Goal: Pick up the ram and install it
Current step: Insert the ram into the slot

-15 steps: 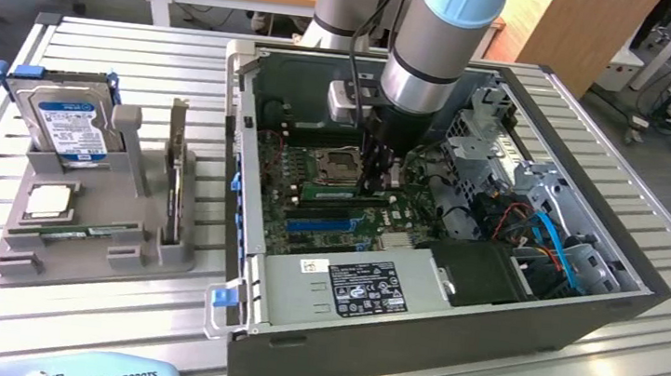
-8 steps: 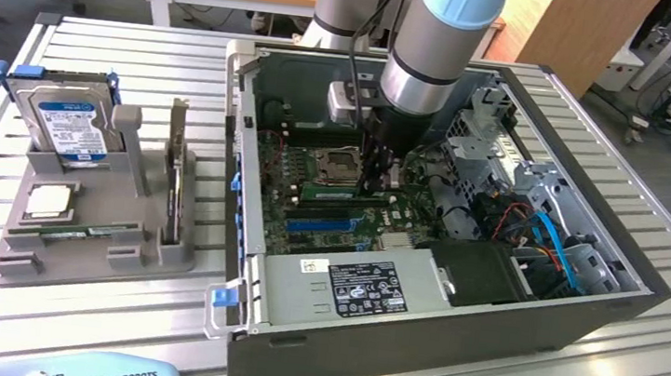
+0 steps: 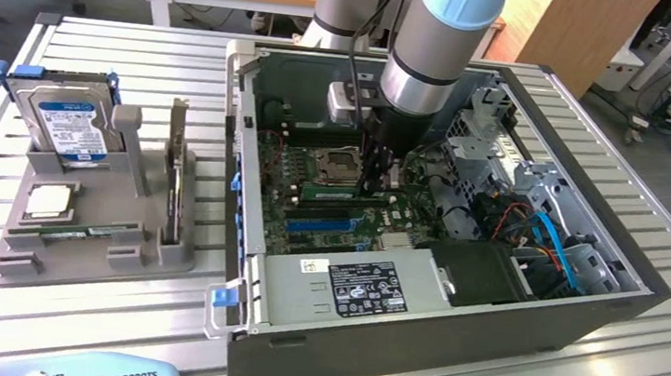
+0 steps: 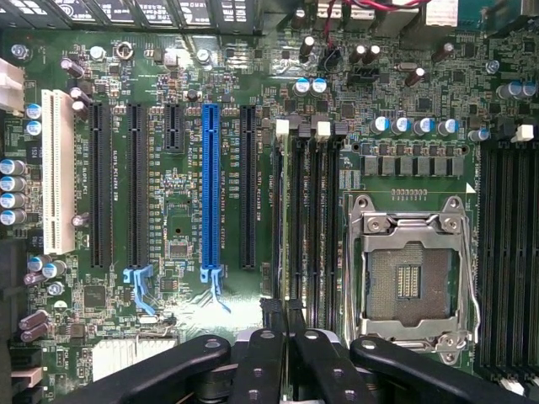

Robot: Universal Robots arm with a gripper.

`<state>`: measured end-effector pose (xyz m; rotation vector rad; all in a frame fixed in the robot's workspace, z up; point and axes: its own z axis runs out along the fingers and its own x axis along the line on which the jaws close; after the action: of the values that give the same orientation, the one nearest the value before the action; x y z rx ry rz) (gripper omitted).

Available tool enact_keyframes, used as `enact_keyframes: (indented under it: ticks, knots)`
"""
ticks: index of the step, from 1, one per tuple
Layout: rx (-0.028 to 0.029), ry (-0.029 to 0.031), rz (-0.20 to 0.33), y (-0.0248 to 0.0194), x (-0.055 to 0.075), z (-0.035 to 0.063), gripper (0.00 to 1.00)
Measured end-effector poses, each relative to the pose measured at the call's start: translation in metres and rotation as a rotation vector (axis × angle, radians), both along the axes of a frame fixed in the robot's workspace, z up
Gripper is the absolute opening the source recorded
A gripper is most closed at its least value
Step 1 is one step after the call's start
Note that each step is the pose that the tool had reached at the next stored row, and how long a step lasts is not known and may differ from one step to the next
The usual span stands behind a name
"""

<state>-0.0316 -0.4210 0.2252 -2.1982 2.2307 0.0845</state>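
Note:
My gripper (image 3: 377, 176) reaches down into the open computer case (image 3: 445, 335), just beside the empty processor socket (image 3: 335, 165). In the wrist view its black fingers (image 4: 261, 358) are shut on a thin dark stick seen edge-on, the ram (image 4: 278, 311). The stick lines up lengthwise with the outermost of the black memory slots (image 4: 307, 219), on the side away from the socket (image 4: 410, 273). Whether the ram touches the slot cannot be told. The slots' white end clips (image 4: 322, 128) show at the far end.
A grey parts tray (image 3: 29, 259) stands at the exterior view's left, holding a hard drive (image 3: 65, 122), a silver processor chip (image 3: 47, 202), an upright expansion card (image 3: 173, 166) and a thin green strip (image 3: 81, 234). Case walls, a drive cage and blue cables (image 3: 554, 244) hem in the arm.

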Motion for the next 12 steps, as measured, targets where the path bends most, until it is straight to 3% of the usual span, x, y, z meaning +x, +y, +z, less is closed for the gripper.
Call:
enact_keyframes:
  ticks: [12]
  knots:
    - [-0.0002, 0.0, 0.0, 0.0, 0.0003, 0.0034, 0.12]
